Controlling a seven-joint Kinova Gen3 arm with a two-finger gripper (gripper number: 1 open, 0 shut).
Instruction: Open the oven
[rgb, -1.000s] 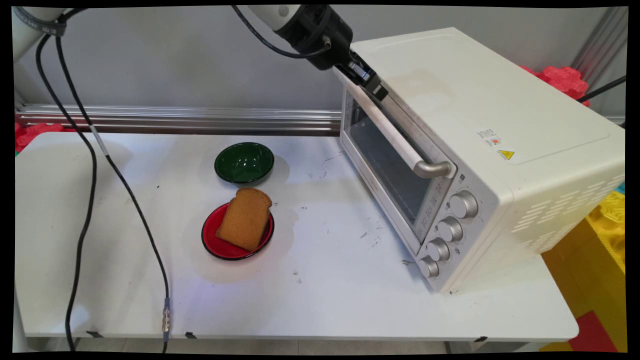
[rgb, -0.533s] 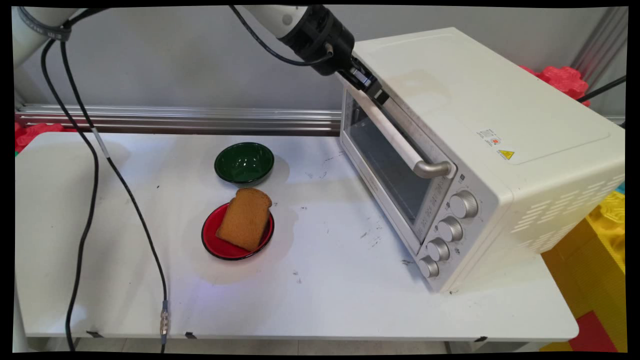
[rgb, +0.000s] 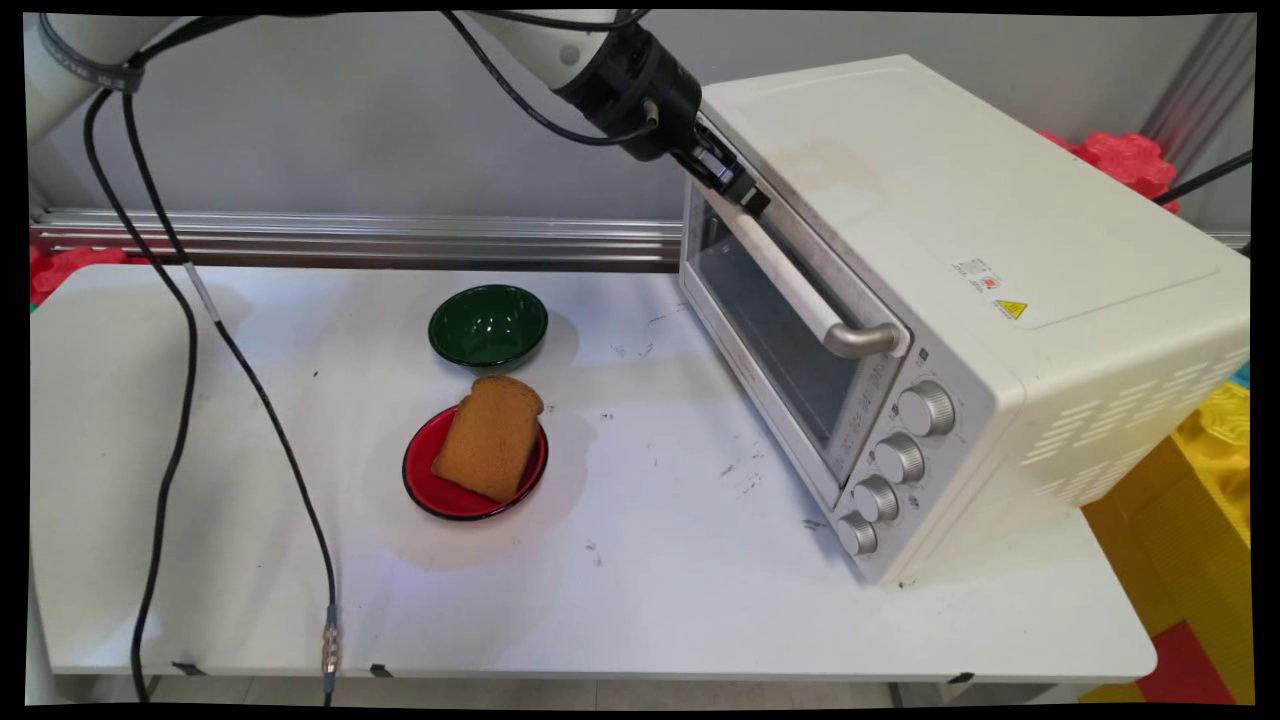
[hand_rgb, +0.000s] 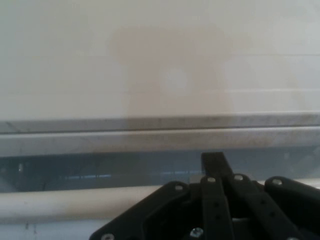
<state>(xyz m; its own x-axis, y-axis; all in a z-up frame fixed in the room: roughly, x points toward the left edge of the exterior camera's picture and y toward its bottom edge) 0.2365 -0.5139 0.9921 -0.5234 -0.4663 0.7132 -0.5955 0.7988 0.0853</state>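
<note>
Two dishes sit on the white table (rgb: 700, 600), both well below and to the left of the pincer (rgb: 745, 192) as the main view shows it. The green bowl (rgb: 488, 325) is the nearer of the two and holds nothing that can be seen. Just beyond it, farther from the pincer, the red plate (rgb: 452, 490) carries a slice of brown toast (rgb: 490, 436) that leans across it, its rounded top reaching over the plate's rim toward the bowl.

The pincer is at the far upper end of the toaster oven (rgb: 960, 300), right at the oven's handle (rgb: 790, 285), which runs down and to the right from it across the glass door (rgb: 770, 330). Four knobs (rgb: 900, 458) lie past the lower end of the handle, well apart from the pincer. Whether the pincer is clenched on the handle or released cannot be told from either view.

Only the main view gives the dishes, the toast, the knobs and the black cables (rgb: 170, 400) hanging from the arm. The hand view adds a close look: the pale handle bar (hand_rgb: 75, 200) crosses just behind the black linkage, with the door's dark glass (hand_rgb: 100, 167) above it and the oven's cream top (hand_rgb: 160, 60) beyond, marked with a faint brownish stain (hand_rgb: 175, 75).
</note>
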